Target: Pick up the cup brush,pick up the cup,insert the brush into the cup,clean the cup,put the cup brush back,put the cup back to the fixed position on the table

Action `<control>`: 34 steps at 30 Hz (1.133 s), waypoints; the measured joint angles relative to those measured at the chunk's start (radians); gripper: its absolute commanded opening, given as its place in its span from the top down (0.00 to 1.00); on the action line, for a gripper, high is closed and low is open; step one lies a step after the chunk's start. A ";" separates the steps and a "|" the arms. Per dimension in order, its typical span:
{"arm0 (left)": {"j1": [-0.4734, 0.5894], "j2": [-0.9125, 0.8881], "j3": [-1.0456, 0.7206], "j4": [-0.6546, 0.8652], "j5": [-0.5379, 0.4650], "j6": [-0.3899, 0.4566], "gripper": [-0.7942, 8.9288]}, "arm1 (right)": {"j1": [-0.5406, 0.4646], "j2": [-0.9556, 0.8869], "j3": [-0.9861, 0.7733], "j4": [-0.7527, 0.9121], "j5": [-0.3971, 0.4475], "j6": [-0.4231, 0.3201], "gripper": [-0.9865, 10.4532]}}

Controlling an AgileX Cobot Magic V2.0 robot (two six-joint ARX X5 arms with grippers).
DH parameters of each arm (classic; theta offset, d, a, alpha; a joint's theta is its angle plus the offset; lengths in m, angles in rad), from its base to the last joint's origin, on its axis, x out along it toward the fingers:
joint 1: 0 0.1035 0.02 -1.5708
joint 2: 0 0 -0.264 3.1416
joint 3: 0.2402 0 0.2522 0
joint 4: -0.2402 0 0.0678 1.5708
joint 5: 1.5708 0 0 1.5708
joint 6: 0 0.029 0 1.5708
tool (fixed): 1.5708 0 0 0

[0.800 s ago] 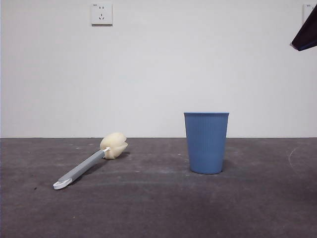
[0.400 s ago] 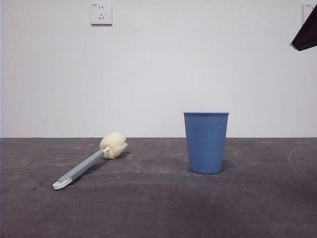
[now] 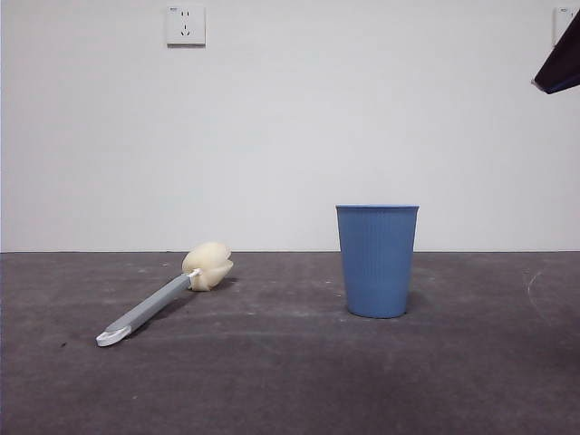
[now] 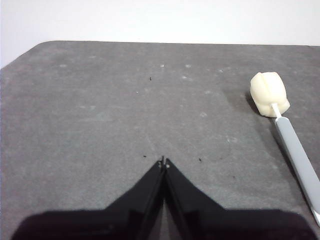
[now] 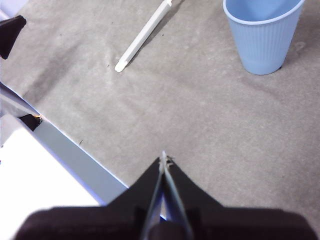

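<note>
The cup brush (image 3: 165,295) lies flat on the table (image 3: 290,381) at the left, its cream sponge head (image 3: 207,265) toward the back and its white looped tip (image 3: 112,337) toward the front. The blue ribbed cup (image 3: 377,260) stands upright and empty, right of centre. The left wrist view shows the brush (image 4: 292,145) off to one side of my left gripper (image 4: 163,162), which is shut and empty above bare table. My right gripper (image 5: 164,159) is shut and empty, high above the table, apart from the cup (image 5: 263,34) and the brush handle (image 5: 143,35).
A white wall with a socket (image 3: 186,25) stands behind the table. A black arm tip (image 3: 562,59) shows at the top right corner of the front view. The right wrist view shows the table's front edge (image 5: 80,160) and the other arm's tip (image 5: 10,32).
</note>
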 measured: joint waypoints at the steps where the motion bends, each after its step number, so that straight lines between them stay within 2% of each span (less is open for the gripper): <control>1: 0.000 0.000 0.000 0.000 0.000 -0.003 0.92 | 0.000 0.000 0.000 0.000 0.000 0.000 0.91; 16: 0.000 0.000 0.000 0.000 0.000 -0.007 0.92 | 0.000 0.000 0.000 0.001 0.003 -0.005 0.91; 20: 0.000 0.000 0.000 0.000 0.000 -0.008 0.92 | -0.016 -0.037 0.000 0.059 0.105 -0.092 0.91; 24: 0.000 0.000 0.000 0.000 0.000 -0.008 0.92 | -0.068 -0.134 -0.002 0.144 0.205 -0.203 0.91; 26: 0.000 0.000 0.000 0.000 0.000 -0.008 0.92 | -0.101 -0.195 -0.020 0.196 0.278 -0.233 0.91; 29: 0.000 0.000 0.000 0.000 0.000 -0.008 0.92 | -0.153 -0.285 -0.089 0.287 0.380 -0.246 0.91; 34: 0.000 0.000 0.000 0.000 0.000 -0.010 0.92 | -0.233 -0.425 -0.274 0.436 0.389 -0.250 0.91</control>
